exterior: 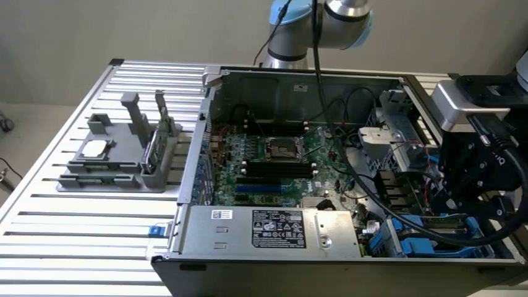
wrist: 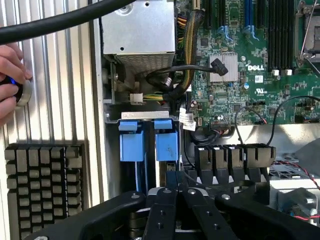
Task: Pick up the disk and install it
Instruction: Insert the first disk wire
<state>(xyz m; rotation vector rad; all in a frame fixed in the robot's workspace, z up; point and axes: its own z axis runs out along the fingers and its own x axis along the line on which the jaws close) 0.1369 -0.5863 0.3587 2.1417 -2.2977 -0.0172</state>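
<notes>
Gripper [wrist: 177,190] hangs over the drive bay at the lower right of the exterior view, inside the open PC case [exterior: 206,124]. Jaws are fully closed, fingers together w/ nothing between them, so no grip on anything.

The disk [wrist: 166,145]: in the wrist view two blue carrier fronts sit side by side in the bay, just ahead of the fingertips and not touching them. I take the one more in line w/ the fingers as the disk, w/ the other blue carrier [wrist: 132,145] just beside it. Can't say for sure which is which, and the drive's metal body is hidden in the slot. In the exterior view the same blue shows low in the bay, under the gripper and partly behind cables.

Progress, as a judgement: at or near done. Both carriers look pushed into their slots, about level w/ each other, and no disk lies loose on the table or sits in the fingers. Whether it's latched, or the connector fully home — can't tell.

Elsewhere: a grey fixture [exterior: 107,167] at the exterior view's left, on the slatted table [exterior: 49,216], holds a small silver chip [exterior: 96,147] and a green card [exterior: 153,148] standing on edge — neither is part of this job. A person's hand [wrist: 10,75] rests on a round button [wrist: 22,92] on the table beside the case.
</notes>
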